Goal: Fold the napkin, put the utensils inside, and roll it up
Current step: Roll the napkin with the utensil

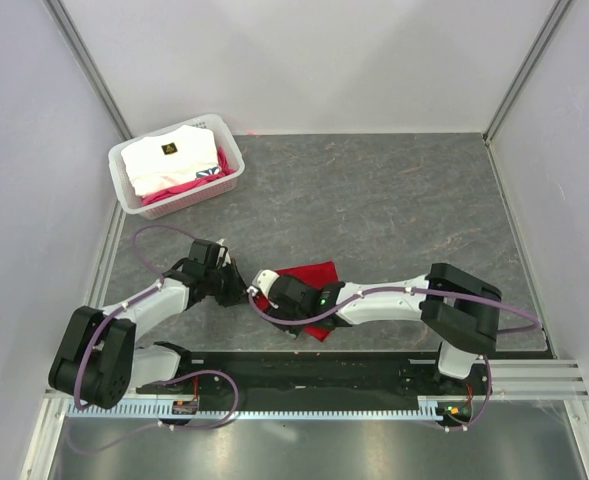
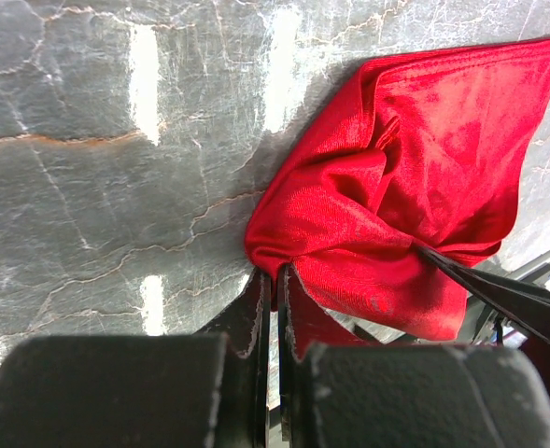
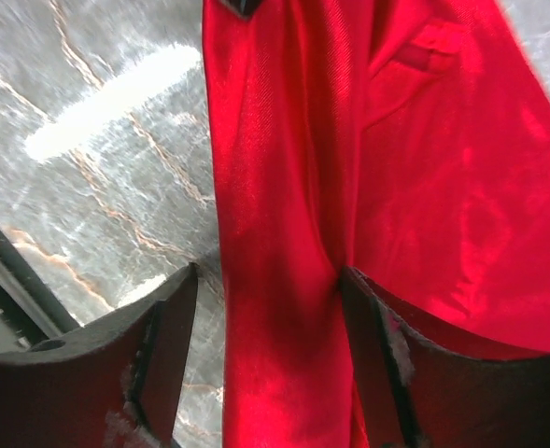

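Napkin: the red napkin lies bunched and creased on the tabletop, near the front edge and between the two claws. It is not spread flat, and no clean fold shows.
Left claw: the left claw has its jaws together, pinched on one gathered corner of the napkin. The creases in the cloth run in towards that pinch.
Right claw: the right claw has its jaws well apart. A long strip of the napkin runs between them, touched by neither pad as far as the wrist view shows.
Done: very little, in my judgement. The cloth is in hand and is at most being arranged for its fold.
Left to do: a tidy fold, the spoon laid inside, and the roll.
Spoon: it is not visible in any view, so I cannot tell whether it sits under the arms, under the cloth or elsewhere.
Hidden: from above, both arms cover much of the napkin, and its near edge is lost beneath the right arm. The right wrist view is blurred at its edges.
Other things: a white basket at the far left corner holds white and pink cloths, well apart from the work.
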Controlling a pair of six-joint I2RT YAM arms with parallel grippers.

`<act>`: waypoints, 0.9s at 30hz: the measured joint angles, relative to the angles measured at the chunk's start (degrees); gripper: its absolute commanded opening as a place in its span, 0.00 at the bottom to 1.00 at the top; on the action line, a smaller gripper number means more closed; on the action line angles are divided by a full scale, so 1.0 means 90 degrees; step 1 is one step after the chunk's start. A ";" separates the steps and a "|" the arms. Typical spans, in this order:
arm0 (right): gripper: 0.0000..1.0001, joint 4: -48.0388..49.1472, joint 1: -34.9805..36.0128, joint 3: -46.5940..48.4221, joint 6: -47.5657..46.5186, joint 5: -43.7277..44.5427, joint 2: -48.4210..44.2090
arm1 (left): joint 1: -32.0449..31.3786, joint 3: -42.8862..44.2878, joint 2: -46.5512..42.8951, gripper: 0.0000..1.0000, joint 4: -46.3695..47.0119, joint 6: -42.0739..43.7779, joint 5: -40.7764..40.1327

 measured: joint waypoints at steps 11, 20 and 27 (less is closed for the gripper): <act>0.22 0.0466 -0.0964 -0.0066 -0.0015 -0.1790 0.0117 | 0.0010 0.0000 -0.0474 0.74 -0.0061 0.0199 0.0007; 0.18 0.1122 -0.1919 -0.0486 0.0075 -0.4877 0.0335 | 0.0007 -0.0121 -0.1348 0.77 -0.0194 0.0202 -0.0330; 0.15 0.1462 -0.2533 -0.0624 0.0204 -0.6700 0.0848 | 0.0007 -0.0408 -0.1234 0.75 -0.0146 0.0204 -0.0306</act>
